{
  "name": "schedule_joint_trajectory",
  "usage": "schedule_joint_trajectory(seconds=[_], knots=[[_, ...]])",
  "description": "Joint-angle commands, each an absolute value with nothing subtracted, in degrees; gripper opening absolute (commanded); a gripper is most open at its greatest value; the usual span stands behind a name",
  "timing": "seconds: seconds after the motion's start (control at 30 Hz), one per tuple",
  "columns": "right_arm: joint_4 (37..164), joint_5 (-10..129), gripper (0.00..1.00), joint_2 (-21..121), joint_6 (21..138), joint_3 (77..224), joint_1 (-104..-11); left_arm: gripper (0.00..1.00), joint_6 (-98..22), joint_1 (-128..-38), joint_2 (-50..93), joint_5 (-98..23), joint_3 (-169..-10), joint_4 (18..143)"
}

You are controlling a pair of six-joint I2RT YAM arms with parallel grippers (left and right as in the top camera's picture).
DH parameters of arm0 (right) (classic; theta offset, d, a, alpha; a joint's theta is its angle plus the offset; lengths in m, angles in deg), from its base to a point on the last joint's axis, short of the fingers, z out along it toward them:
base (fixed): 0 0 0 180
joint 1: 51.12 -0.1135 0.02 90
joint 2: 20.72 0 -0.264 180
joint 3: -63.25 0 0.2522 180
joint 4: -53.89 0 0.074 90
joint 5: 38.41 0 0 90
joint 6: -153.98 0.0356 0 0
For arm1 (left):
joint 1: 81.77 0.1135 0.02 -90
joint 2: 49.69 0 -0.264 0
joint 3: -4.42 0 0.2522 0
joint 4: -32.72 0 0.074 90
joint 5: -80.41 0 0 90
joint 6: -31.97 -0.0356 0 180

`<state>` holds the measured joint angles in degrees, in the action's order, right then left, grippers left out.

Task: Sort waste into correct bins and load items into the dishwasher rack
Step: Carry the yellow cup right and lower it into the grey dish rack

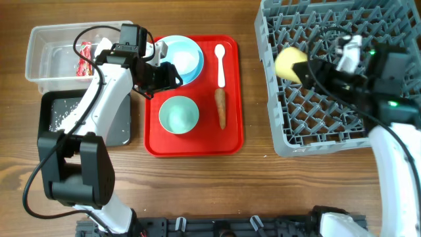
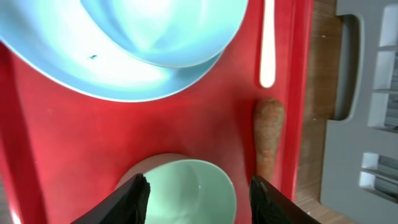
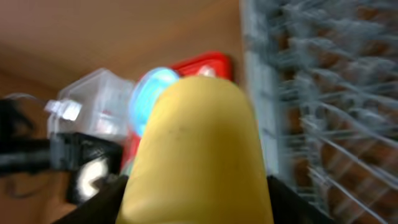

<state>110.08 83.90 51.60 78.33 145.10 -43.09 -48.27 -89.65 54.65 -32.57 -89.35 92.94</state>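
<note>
Cup transfer in hand, by my reading: right gripper (image 1: 304, 67) pinches yellow cup (image 1: 289, 64) above the left edge of dishwasher rack (image 1: 342, 125), where it needs a clear gap between pegs. Left gripper (image 2: 199, 199) hangs, jaws spread, over red tray (image 1: 197, 141), above near bowl (image 1: 179, 114), probably the next pick. Plate (image 1: 172, 43) carries second bowl (image 1: 187, 59) at the tray's far edge. Spoon (image 1: 220, 62) and carrot (image 1: 222, 108) lie along its right edge. Clear bin (image 1: 39, 59) and black bin (image 1: 122, 125) sit at the table's left edge.

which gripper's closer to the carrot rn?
Left. The left gripper is open over the tray that the carrot lies on. The right gripper is beyond the tray, over the rack, holding the cup.
</note>
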Motion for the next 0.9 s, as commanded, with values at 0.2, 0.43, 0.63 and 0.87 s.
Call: schedule_joint_trajectory(seconds=[0.2, 0.43, 0.63, 0.87], knots=[[137.2, 61.3, 0.52, 52.8, 70.7, 151.3, -43.6, 0.55, -48.6, -89.8, 54.3, -30.2, -90.2, 93.4], [141.5, 58.9, 0.52, 59.2, 71.1, 151.3, -47.1, 0.56, -48.6, -89.8, 54.3, -30.0, -90.2, 93.4], [141.9, 58.1, 0.52, 64.9, 72.1, 151.3, -51.3, 0.56, -48.6, -89.8, 54.3, -29.4, -90.2, 93.4], [142.3, 55.4, 0.53, 69.9, 75.6, 151.2, -52.8, 0.59, -48.6, -89.8, 54.3, -29.2, -90.2, 93.4]])
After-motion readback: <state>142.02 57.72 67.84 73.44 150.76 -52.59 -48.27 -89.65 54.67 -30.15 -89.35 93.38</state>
